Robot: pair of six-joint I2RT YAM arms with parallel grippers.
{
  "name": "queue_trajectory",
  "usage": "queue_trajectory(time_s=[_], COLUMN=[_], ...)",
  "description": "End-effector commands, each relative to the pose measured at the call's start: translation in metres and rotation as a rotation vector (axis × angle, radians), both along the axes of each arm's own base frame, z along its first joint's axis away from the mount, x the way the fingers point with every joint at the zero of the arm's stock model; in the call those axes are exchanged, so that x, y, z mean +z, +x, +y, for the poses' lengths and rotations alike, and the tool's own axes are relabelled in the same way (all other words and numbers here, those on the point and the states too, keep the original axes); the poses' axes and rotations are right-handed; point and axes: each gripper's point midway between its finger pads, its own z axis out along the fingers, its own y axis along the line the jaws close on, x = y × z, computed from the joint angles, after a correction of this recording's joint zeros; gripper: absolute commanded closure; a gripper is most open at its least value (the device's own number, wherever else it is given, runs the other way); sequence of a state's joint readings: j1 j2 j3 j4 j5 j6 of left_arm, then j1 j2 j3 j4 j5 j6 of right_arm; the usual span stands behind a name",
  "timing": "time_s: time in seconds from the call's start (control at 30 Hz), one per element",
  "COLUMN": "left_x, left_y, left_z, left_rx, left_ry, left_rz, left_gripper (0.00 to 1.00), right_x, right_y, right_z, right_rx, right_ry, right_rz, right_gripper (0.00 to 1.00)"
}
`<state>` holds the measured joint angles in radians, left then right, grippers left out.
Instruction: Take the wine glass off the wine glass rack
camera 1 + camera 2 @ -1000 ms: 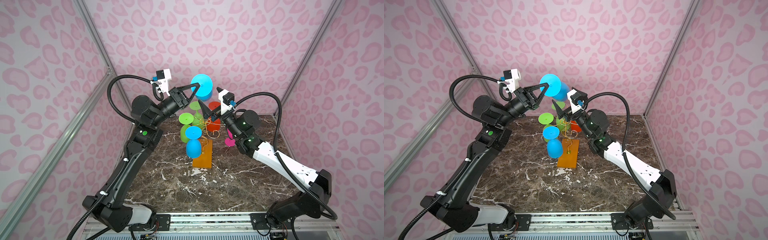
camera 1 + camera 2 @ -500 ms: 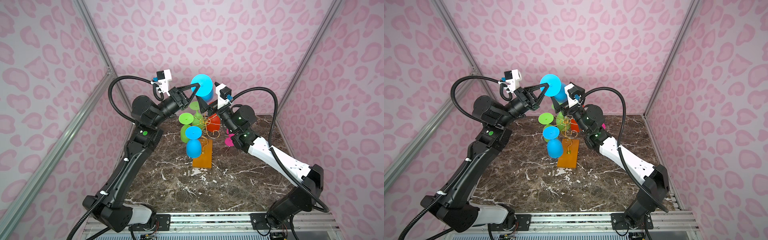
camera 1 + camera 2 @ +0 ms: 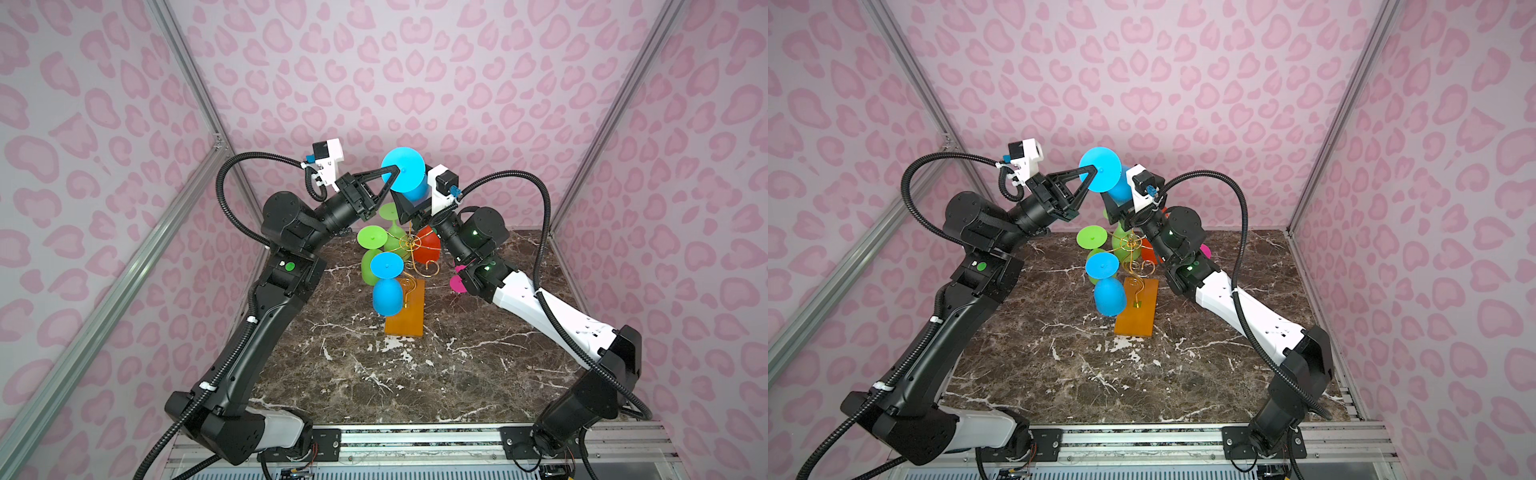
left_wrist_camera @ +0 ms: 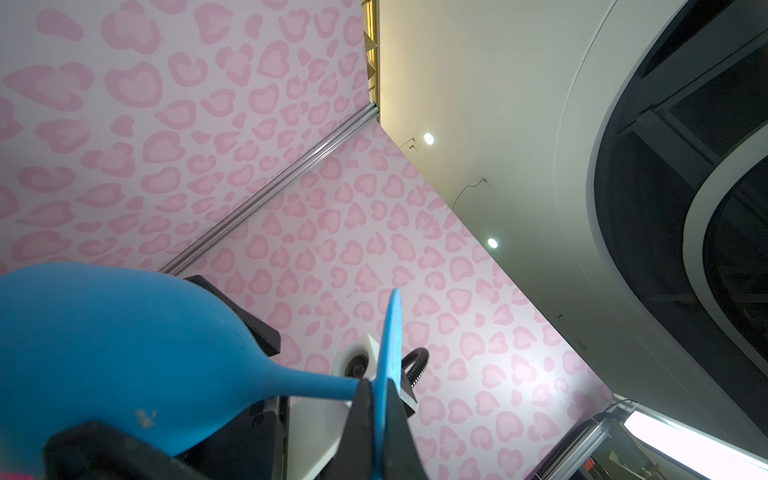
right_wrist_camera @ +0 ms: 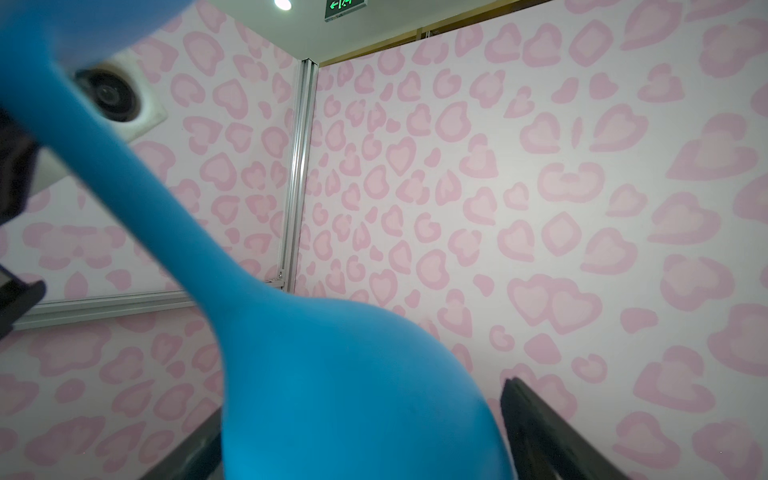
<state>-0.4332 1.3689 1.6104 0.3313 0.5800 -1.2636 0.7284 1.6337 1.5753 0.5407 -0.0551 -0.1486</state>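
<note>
Left gripper [image 3: 395,169] pinches the foot disc of the blue plastic wine glass [image 3: 411,189], high above the gold wire wine glass rack [image 3: 405,309]; right gripper [image 5: 357,436] stands spread around its bowl, seemingly not touching; close gently and centred before releasing the foot.

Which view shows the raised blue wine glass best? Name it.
Left wrist: the raised blue wine glass shows bowl, stem and foot in profile. Both top views show mostly its foot; right wrist shows bowl, stem and only part of the foot.

You're boxed in by pink heart-print walls [image 3: 415,62], metal corner posts [image 3: 193,83], a dark marble tabletop [image 3: 374,374] and ceiling spotlights [image 4: 429,139].
</note>
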Motion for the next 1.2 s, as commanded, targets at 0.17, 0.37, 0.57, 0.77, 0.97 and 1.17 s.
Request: queue_trajectory(time_s=[0.17,0.37,0.57,0.77,0.97,1.17], left_x=[0.016,0.018,0.017,0.017,-0.002,-0.022], left_y=[-0.013,-0.015,-0.016,-0.021,-0.008,0.018], left_z=[0.002,0.005,0.005,0.011,0.020,0.024], left_rx=[-0.042,-0.036,-0.023,0.058,0.279,0.542], left_ry=[-0.043,-0.047,-0.031,0.052,0.204,0.425], left_rz=[-0.046,-0.048,-0.058,-0.193,-0.393,-0.644], left_gripper=[0.96,0.96,0.50,0.40,0.36,0.34], right_x=[-0.003,-0.001,0.002,0.005,-0.007,-0.020], right_y=[-0.002,-0.005,-0.009,-0.017,-0.028,-0.047], right_z=[0.003,-0.001,-0.009,-0.035,-0.066,-0.076], right_rx=[0.022,0.018,0.010,-0.032,-0.074,-0.042], right_ry=[0.001,0.008,0.013,-0.002,-0.091,-0.224], right_rz=[0.020,0.036,0.068,0.191,0.356,0.488], right_gripper=[0.17,0.21,0.25,0.29,0.34,0.35])
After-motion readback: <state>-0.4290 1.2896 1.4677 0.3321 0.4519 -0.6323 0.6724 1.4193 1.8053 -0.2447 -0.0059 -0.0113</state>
